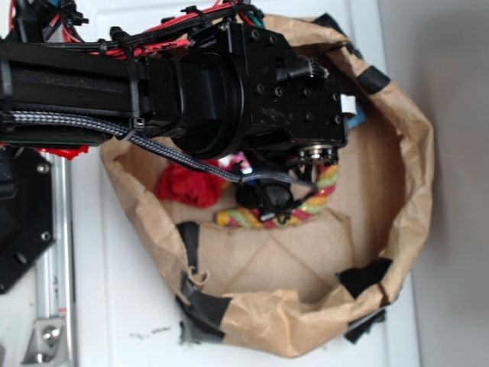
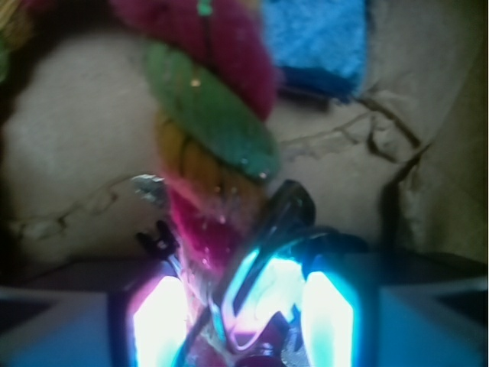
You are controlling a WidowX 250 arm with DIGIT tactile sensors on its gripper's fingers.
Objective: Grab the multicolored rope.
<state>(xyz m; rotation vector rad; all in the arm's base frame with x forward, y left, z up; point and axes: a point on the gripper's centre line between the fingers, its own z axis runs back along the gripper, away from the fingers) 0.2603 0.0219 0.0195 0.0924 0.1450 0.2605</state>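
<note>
crumpled paper bag (image 1: 405, 153) cradles fuzzy twisted multicolored rope (image 1: 325, 191)

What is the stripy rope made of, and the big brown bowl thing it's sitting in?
The multicolored rope looks like soft, fuzzy twisted fiber, probably cotton: its strands look furry up close. The brown holder looks like crumpled matte kraft paper, a rolled-down bag, patched with black tape.

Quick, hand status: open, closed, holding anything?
Hand: closed on the multicolored rope, which runs between its fingers in the wrist view.
</note>
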